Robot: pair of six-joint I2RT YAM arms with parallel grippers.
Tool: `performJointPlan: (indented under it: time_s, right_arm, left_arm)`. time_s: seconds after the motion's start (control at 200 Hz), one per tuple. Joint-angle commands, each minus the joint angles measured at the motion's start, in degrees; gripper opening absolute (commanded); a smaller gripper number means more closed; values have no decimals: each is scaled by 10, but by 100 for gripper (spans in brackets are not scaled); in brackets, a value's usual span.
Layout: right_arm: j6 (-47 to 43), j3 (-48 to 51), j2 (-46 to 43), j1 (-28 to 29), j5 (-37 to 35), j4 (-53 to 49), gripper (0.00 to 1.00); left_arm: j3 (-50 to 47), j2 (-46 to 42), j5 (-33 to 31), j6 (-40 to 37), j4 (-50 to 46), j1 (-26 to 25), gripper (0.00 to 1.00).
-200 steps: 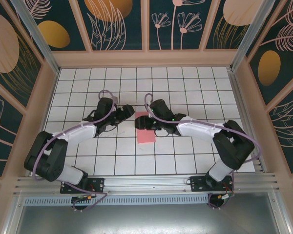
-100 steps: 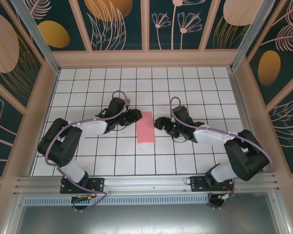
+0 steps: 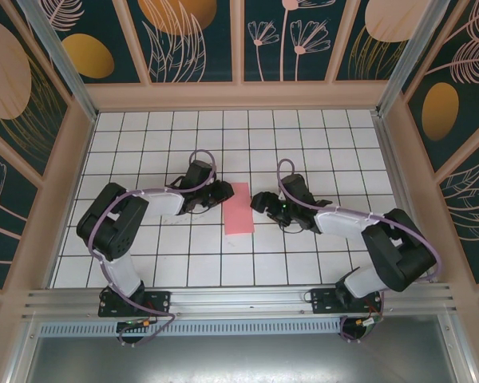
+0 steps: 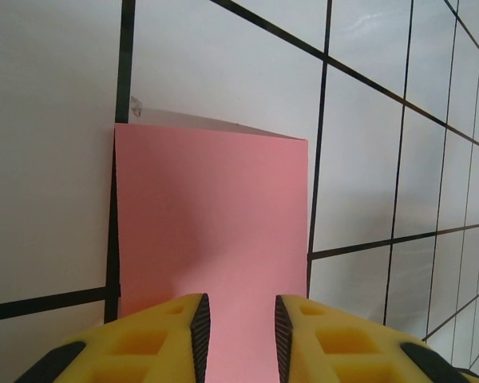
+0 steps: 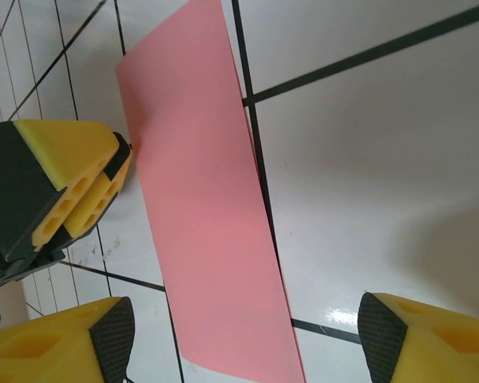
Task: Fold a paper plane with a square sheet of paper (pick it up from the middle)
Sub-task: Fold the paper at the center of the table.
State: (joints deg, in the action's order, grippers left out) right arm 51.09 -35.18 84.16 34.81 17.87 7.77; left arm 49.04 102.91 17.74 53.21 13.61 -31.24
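The square sheet of paper lay flat near the middle of the white tiled table, a narrow pink rectangle that looked doubled over, with a pale second layer peeping out at one short end in the left wrist view. The left gripper was at the sheet's left long edge. Its yellow fingers were drawn close together with a slim gap between them, and the paper lay flat beneath rather than clamped in that gap. Whether the tips pressed on the sheet could not be told. The right gripper sat just beside the opposite edge, apart from the paper, with its jaws spread wide and holding nothing.

The likeliest trouble was a slide. The paper was thin, the tiles looked glossy, and nothing pinned the far side, so a sideways nudge from the left fingers could have pushed the sheet toward the right gripper and skewed it off the grid lines. A closing pinch might also have caught only the upper layer and peeled the fold open, or buckled the edge into a stray crease that would spoil any later fold. With both grippers crowded around such a narrow strip, a careless advance also risked the fingers knocking together over it.
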Motion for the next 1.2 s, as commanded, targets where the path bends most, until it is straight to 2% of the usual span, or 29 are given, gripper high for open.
performJointPlan:
  time_s: [0.0, 0.135, 0.51, 1.196]
  right_arm:
    - [6, -9, 15, 0, 23, 13, 73]
    - [7, -15, 27, 5, 36, 13, 66]
    - [-5, -35, 53, 30, 49, -16, 57]
    - [-16, -36, 70, 51, 76, -13, 50]
  left_arm:
    - [0, 17, -13, -4, -8, -1, 31]
    - [-4, 29, -23, -3, -13, -1, 29]
    - [-15, 37, -38, -6, -23, -1, 27]
    - [-16, 37, -39, -7, -24, -1, 27]
